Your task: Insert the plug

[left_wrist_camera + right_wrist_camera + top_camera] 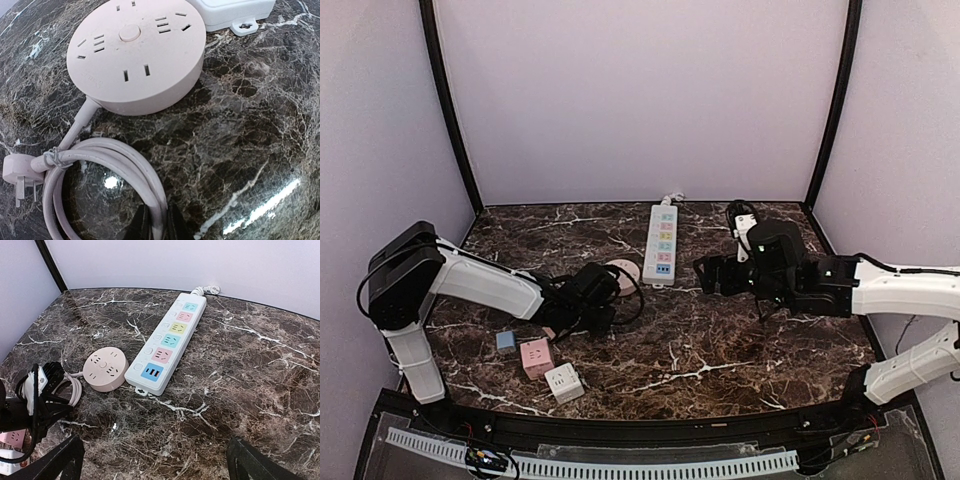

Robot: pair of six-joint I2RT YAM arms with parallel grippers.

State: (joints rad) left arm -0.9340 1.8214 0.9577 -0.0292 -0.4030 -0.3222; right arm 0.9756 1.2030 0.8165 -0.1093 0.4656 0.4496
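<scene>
Far left on the dark marble table (720, 350) sit three small socket cubes: a blue cube (506, 341), a pink cube (536, 357) and a white cube (564, 382). I can read no lettering on any of them.

Next comes the left gripper (156, 222), its fingers pinched together on a loop of the pale pink cable (125, 165). Only the left wrist view shows that grip, and the plug (17, 170). The plug lies flat on the marble at the left end of the tied coil, untouched by the fingers. Its flat pins point toward the bottom of that view, so its long axis runs roughly along the gripper's line of reach. From overhead I cannot pick it out with certainty.

The cable leads up to the round pink socket (135, 52), face up, just beside the near end of the white power strip (167, 342). There is faint embossing on the round socket's rim, too faint to read.

The strip's long axis runs toward the back wall. The right wrist view shows its coloured outlets, with a blue panel nearest.

The right gripper (155, 457) hovers right of the strip, fingers spread wide and holding nothing.
</scene>
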